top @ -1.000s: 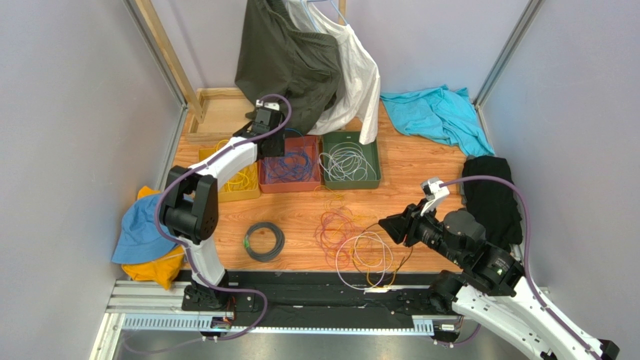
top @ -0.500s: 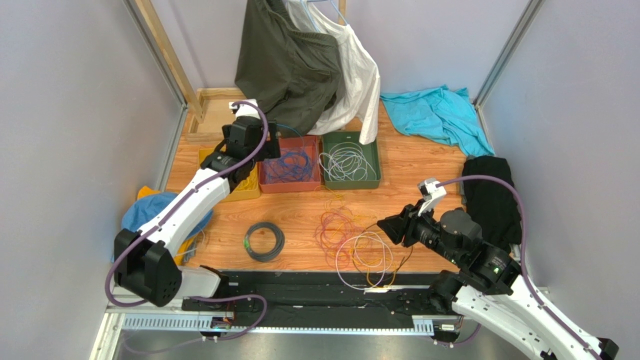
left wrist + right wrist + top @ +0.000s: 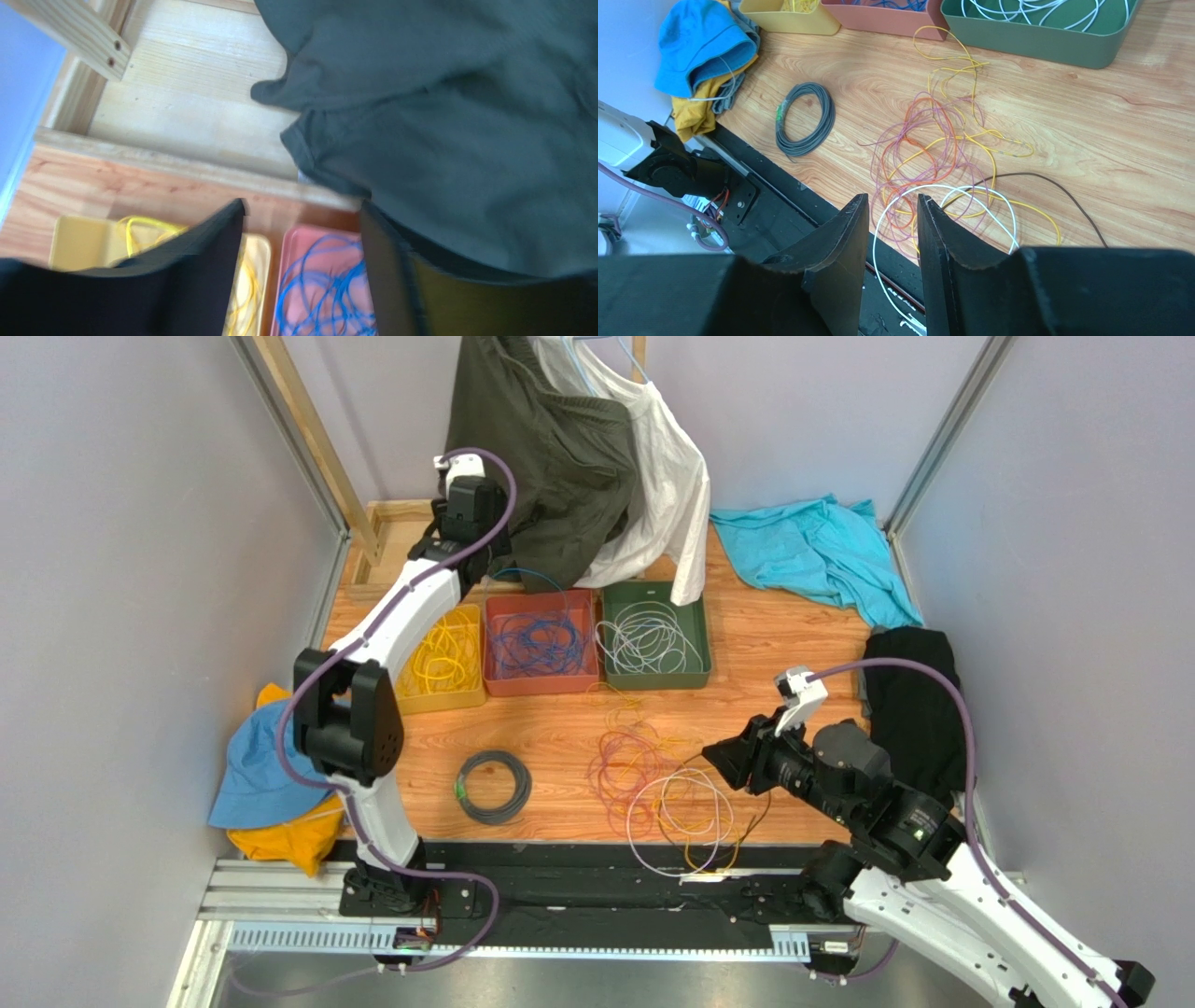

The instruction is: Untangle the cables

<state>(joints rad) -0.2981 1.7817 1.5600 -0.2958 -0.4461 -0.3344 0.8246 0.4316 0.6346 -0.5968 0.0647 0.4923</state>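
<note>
Wood-grain bench [image 3: 800, 651] runs wall to wall inside grey panels. The right pincer [image 3: 892, 203] hangs low over the near edge, right of centre. Its two fingers stand a narrow gap apart with nothing between them, so it has hold of no wire.

Straight ahead of its tips, and below them, lie the cables [image 3: 934, 150]. They form a loose knot of orange-red, purple and yellow strands. A white loop overlaps the knot's near end, and one dark strand trails off to the right. Seen from above, the knot sits just left of the pincer, near it but not touched. Its long axis runs from the near edge toward the far one, with a yellow tail reaching toward the green tray [image 3: 1046, 45].

Farther left, apart from the knot, a grey coil [image 3: 805, 119] lies alone by the near edge. Beyond it stand the red tray [image 3: 885, 21] and the yellow tray [image 3: 787, 24], each with wire in it.

The left pincer [image 3: 303, 206] is up by the far-left corner, above those two trays and beside a hanging dark garment [image 3: 456, 105]. Its fingers are well apart and empty. It is well apart from the knot, so the right arm is plainly the nearer. I judge the next move is the left arm's: back down to the red tray.
</note>
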